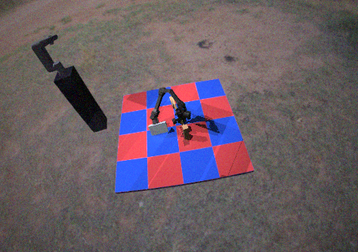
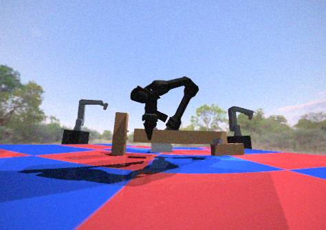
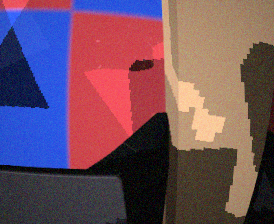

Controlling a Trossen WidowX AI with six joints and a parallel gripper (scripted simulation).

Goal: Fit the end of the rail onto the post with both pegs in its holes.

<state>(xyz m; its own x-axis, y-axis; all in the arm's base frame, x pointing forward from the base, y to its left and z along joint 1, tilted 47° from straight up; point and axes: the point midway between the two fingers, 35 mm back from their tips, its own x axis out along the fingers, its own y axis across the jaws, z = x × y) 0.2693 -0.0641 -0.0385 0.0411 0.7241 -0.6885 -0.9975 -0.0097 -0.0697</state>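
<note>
The wooden rail is off the table and roughly level, its far end at the grey bracket on the low footboard block. My gripper is shut on the rail close to its near end, with a finger on each side. The upright wooden post stands beyond that end, with a narrow gap between them in the exterior view. A small bit of a peg shows at the post's side. The holes in the rail end are hidden, and seating inside the bracket is unclear.
A grey plate stands by the arm's base on the red and blue checkered mat. Other dark arms on black pedestals stand off the mat. My arm arches over the rail.
</note>
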